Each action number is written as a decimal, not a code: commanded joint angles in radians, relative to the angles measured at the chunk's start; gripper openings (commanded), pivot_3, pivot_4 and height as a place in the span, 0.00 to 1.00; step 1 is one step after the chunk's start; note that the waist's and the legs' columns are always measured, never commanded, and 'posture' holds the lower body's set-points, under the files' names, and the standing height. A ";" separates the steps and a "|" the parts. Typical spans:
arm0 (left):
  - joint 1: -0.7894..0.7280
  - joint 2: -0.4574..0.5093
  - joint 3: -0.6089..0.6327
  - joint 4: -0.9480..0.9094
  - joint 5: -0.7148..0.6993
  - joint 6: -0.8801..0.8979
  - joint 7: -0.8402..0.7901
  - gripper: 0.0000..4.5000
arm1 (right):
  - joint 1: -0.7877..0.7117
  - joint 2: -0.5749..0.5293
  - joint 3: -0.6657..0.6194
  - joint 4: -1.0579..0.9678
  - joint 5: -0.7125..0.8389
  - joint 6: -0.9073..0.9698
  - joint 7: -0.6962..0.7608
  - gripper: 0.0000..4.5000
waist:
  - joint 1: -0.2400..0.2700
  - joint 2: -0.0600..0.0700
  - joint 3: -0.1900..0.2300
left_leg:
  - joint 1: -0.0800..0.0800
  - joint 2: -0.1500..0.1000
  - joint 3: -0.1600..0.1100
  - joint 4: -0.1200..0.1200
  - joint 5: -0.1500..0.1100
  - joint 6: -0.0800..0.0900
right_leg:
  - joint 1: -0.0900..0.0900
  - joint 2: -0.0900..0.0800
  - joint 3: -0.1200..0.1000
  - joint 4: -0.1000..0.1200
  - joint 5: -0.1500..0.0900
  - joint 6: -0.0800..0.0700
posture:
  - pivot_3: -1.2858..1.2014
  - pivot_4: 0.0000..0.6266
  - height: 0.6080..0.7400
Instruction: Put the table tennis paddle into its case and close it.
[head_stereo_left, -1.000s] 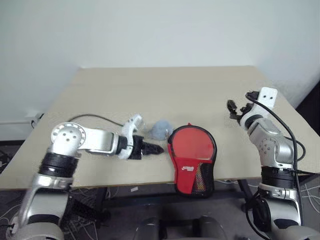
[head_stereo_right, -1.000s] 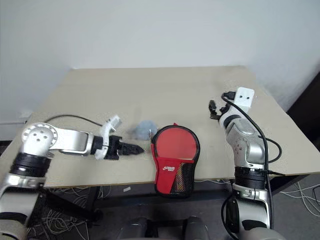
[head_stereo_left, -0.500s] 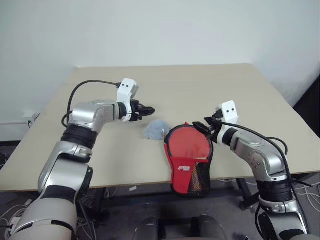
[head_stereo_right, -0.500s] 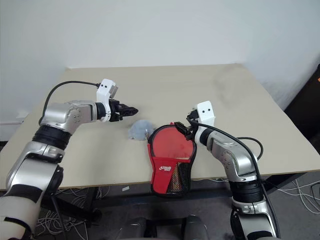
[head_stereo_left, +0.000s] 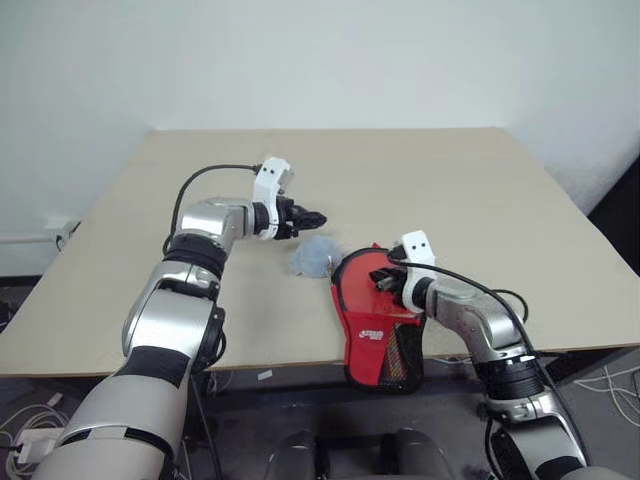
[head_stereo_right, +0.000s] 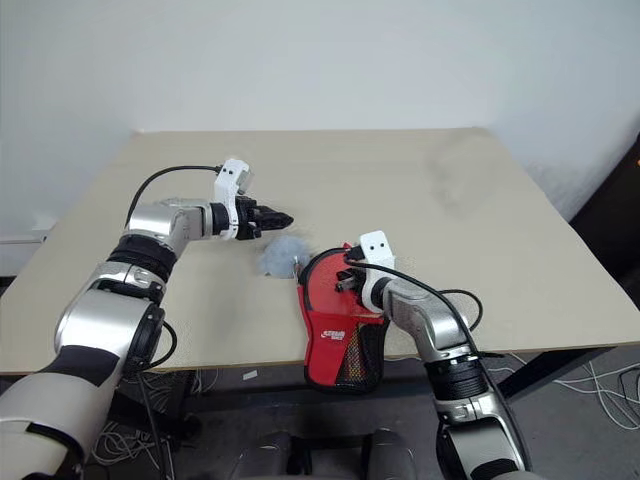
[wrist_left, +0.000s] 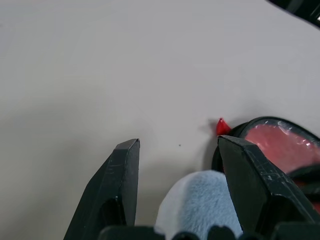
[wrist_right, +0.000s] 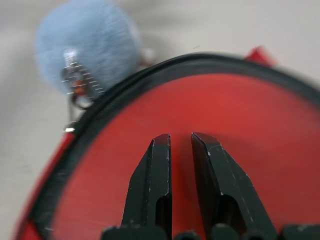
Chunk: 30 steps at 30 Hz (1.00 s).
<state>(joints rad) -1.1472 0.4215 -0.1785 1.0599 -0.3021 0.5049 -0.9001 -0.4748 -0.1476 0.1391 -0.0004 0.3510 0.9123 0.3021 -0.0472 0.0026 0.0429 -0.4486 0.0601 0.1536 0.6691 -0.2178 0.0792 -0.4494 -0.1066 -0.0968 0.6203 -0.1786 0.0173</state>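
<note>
The right gripper (wrist_right: 174, 142) has its two black fingers almost pressed together, with just a thin gap, and nothing is between them. Right under those fingers is the red face of the table tennis paddle (head_stereo_right: 335, 290), which already sits inside the case (head_stereo_right: 340, 345). I cannot tell if the tips touch the cover or float just above it. The left gripper (wrist_left: 177, 150) has its fingers spread apart and holds nothing. A fluffy light blue ball (head_stereo_right: 278, 256) lies just below and in front of those open fingers, and the round end of the case is just past it. A small silver zip pull (wrist_right: 71, 80) sits by the ball, right at the black rim of the case, so I think the ball hangs on the zip. The case lies at the near edge of the table (head_stereo_left: 420, 180), and its narrow handle end hangs a little over that edge. Its long line runs from the robot out toward the far wall, with the round end pointing away. The right gripper is on top of the case, so it is nearer to the paddle. The left gripper is nearer to the ball and zip. I think closing the zip comes next, and the pull lies between the two grippers.
</note>
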 joint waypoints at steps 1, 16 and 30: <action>-0.021 -0.002 0.016 -0.023 0.040 -0.015 -0.088 0.58 | -0.030 0.014 0.007 0.025 -0.023 -0.006 -0.005 0.16 | 0.000 0.000 0.000 | 0.000 0.000 0.000 0.000 0.000 0.000 | 0.000 0.000 0.000 0.000 0.000 0.000 | 0.52 0.00 0.88; 0.030 -0.024 0.006 0.020 0.171 0.066 -0.217 0.99 | -0.053 0.035 0.014 0.103 -0.090 -0.036 -0.022 0.15 | 0.000 -0.001 -0.001 | 0.001 0.002 -0.001 0.004 -0.001 0.000 | 0.001 0.001 0.000 0.003 0.000 0.000 | 0.52 0.00 0.88; 0.055 -0.113 0.052 0.104 0.238 0.038 -0.110 0.99 | -0.063 0.037 0.006 0.112 -0.123 -0.032 -0.031 0.15 | 0.001 -0.002 -0.001 | 0.001 0.002 -0.002 0.007 -0.002 0.001 | 0.002 0.001 0.000 0.003 0.000 0.000 | 0.52 0.00 0.88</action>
<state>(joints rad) -1.0728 0.3222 -0.1426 1.1470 -0.0652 0.5536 -1.0412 -0.5290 -0.1059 0.1609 0.1086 0.2354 0.8693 0.2804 -0.0465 0.0006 0.0415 -0.4476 0.0623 0.1519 0.6758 -0.2197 0.0802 -0.4469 -0.1055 -0.0972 0.6239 -0.1787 0.0173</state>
